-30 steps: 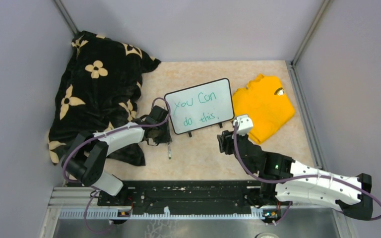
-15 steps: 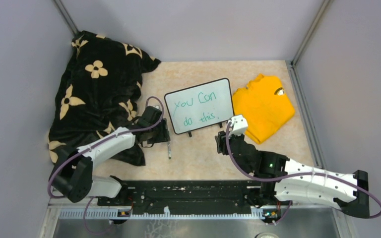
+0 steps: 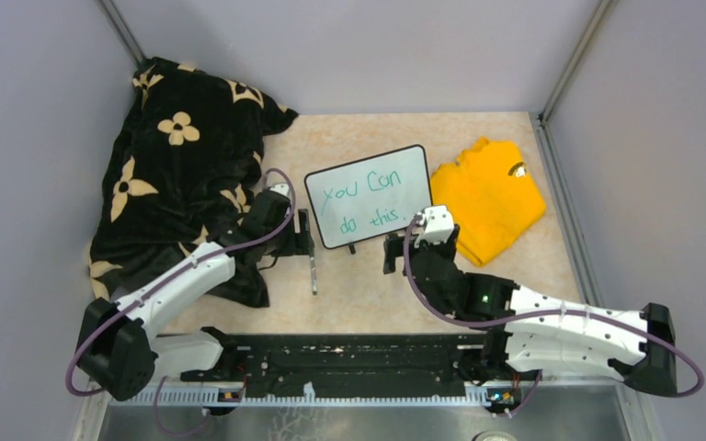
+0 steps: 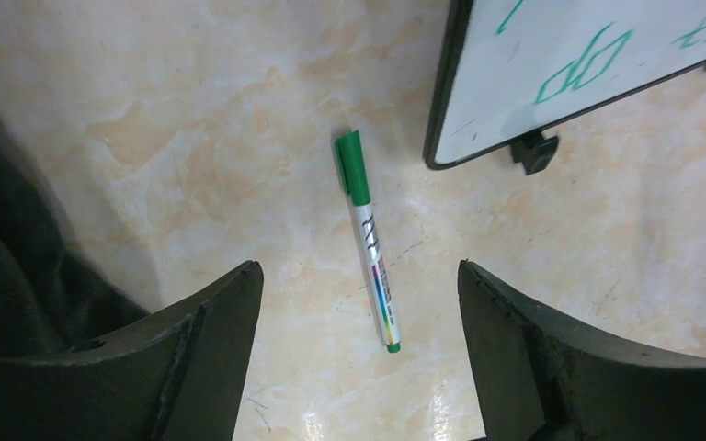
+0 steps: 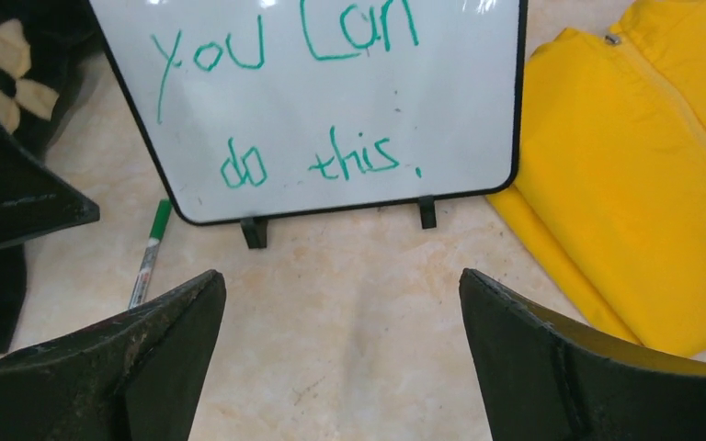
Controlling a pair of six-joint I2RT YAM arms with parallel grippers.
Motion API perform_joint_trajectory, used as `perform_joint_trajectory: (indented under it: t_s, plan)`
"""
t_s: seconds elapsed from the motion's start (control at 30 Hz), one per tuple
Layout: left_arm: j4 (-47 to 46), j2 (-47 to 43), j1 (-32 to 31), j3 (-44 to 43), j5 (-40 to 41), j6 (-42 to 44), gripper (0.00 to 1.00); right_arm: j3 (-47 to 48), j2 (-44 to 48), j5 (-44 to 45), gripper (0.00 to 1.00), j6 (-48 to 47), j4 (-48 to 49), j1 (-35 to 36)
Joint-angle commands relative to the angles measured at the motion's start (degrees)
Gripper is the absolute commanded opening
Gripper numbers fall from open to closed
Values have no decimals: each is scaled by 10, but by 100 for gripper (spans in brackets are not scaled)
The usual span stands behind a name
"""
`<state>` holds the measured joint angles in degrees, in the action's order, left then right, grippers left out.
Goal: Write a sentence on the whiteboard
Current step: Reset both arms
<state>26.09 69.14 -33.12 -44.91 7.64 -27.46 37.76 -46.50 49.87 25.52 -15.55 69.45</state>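
Now left gripper point(image 4: 358, 271) and right gripper point(image 5: 340, 276) gape wide, both empty.
The pen point(image 4: 368, 248) lies on the desk point(image 3: 368, 294) inside the left gripper's gap; the whiteboard point(image 3: 368, 195) stands mid-desk at the right gripper's 12 o'clock.

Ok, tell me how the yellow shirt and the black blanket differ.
Colour: the yellow shirt is one solid colour, the black blanket carries cream flowers. Pose: the shirt lies folded flat, the blanket is rumpled. Size: the blanket covers far more of the table than the shirt. Both are cloth lying beside the whiteboard, shirt on its right, blanket on its left.
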Motion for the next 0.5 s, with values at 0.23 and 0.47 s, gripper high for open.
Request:
perform_joint_trajectory:
  t_s: [0.23,0.47]
  plan:
    - [-2,-62,-4,-40,110,-22,97,43,-51,158,99,-10,156,-7]
    - [-23,-91,-3,-11,136,-62,99,84,-71,127,99,-44,110,-22]
